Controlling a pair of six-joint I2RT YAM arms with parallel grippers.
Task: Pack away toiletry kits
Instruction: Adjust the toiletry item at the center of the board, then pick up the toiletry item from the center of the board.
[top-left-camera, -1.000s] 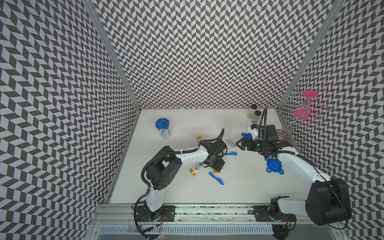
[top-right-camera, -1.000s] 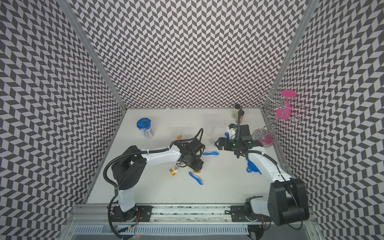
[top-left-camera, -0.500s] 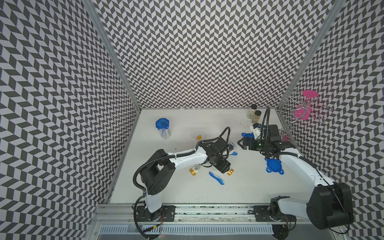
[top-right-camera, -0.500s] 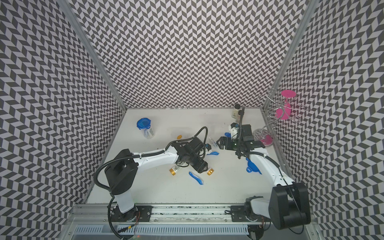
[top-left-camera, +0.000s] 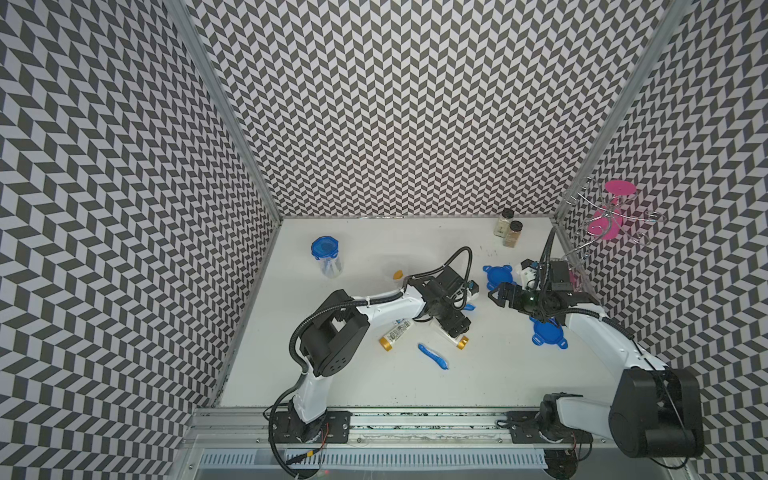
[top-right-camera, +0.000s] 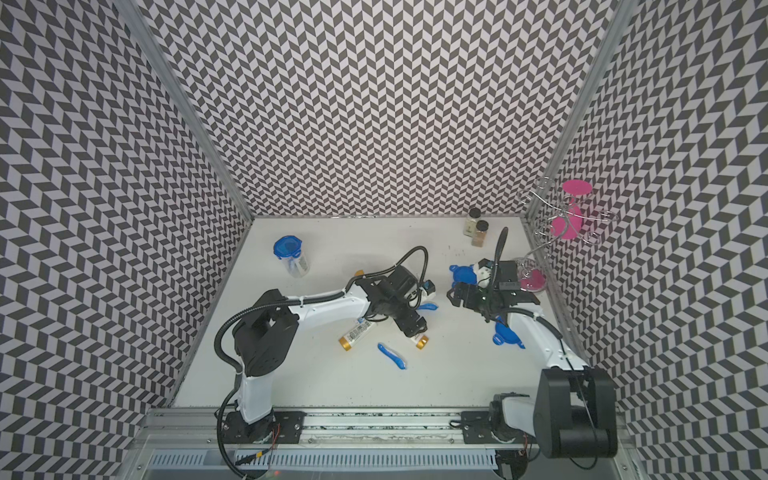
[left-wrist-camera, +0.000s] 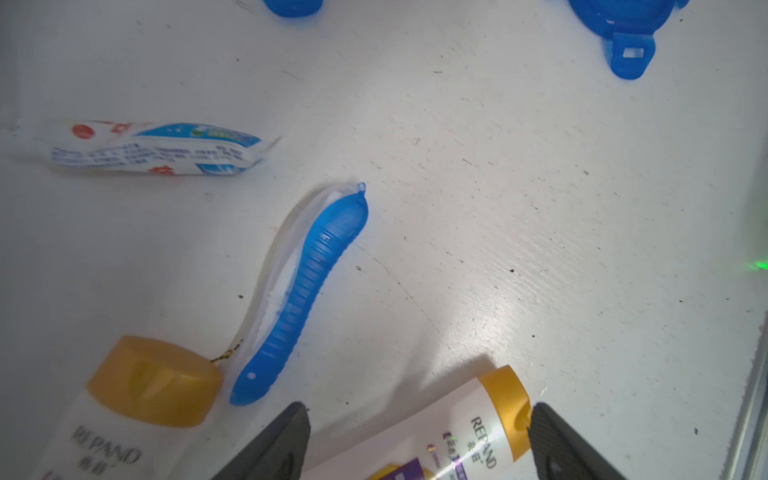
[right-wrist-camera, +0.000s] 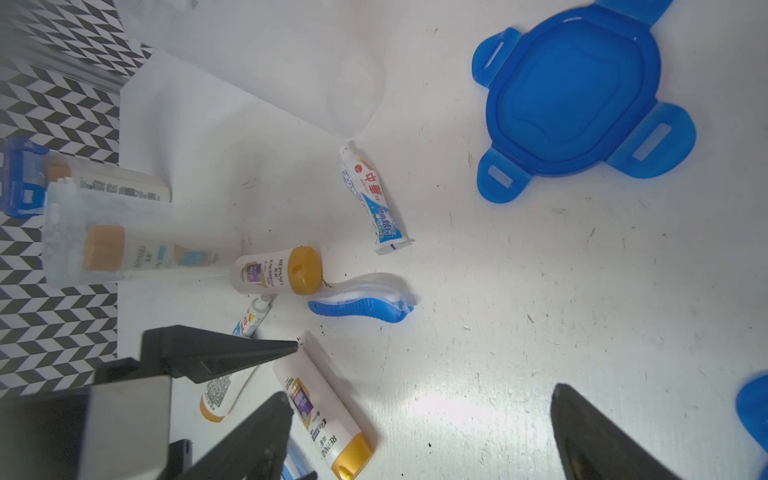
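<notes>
Left end effector (left-wrist-camera: 415, 409) stands wide, straddling a gold-capped tube (left-wrist-camera: 465, 432) flat on the counter (left-wrist-camera: 540, 208), cap against one finger. I'd centre on the body, then close gently; it looks squashy. Toothbrush (left-wrist-camera: 307, 291) lies just ahead. Right end effector (right-wrist-camera: 422, 390) hovers wide, empty.

Chevron-patterned walls (top-left-camera: 415, 104), scuffed white tabletop (top-left-camera: 374, 382), perhaps painted.

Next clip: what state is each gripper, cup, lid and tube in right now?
left gripper: open, fingers either side of a lying gold-capped tube
right gripper: open, empty
lidded cup: upright, closed
open cup: upright, lid off, holds a capped tube
loose lid: flat, off any cup
second lid: flat, off any cup
toothbrush: lying loose
spice jars: upright, capped
</notes>
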